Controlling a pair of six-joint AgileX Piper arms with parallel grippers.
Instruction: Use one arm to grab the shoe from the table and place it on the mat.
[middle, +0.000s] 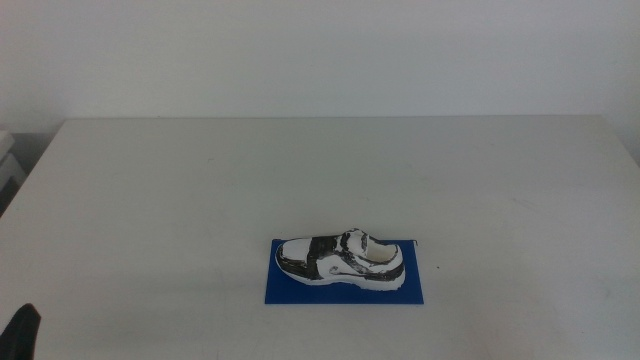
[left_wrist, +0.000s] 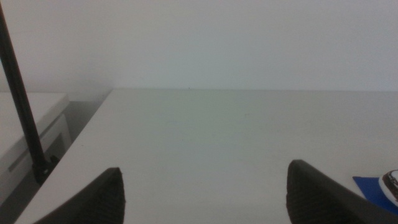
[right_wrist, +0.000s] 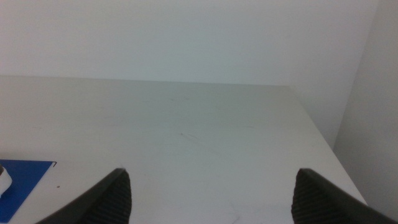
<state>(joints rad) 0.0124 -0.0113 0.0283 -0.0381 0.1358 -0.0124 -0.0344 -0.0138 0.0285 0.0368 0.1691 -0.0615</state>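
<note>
The white shoe with black patterned panels lies on its sole on the dark blue mat, toe to the left, near the front middle of the white table. No gripper touches it. My left gripper is open and empty, pulled back at the table's front left; a bit of it shows in the middle view. Its wrist view catches a corner of the mat and the shoe's edge. My right gripper is open and empty, out of the middle view; the mat's corner shows in its view.
A white cabinet and a thin black pole stand off the table's left side. The table's right edge borders a white wall.
</note>
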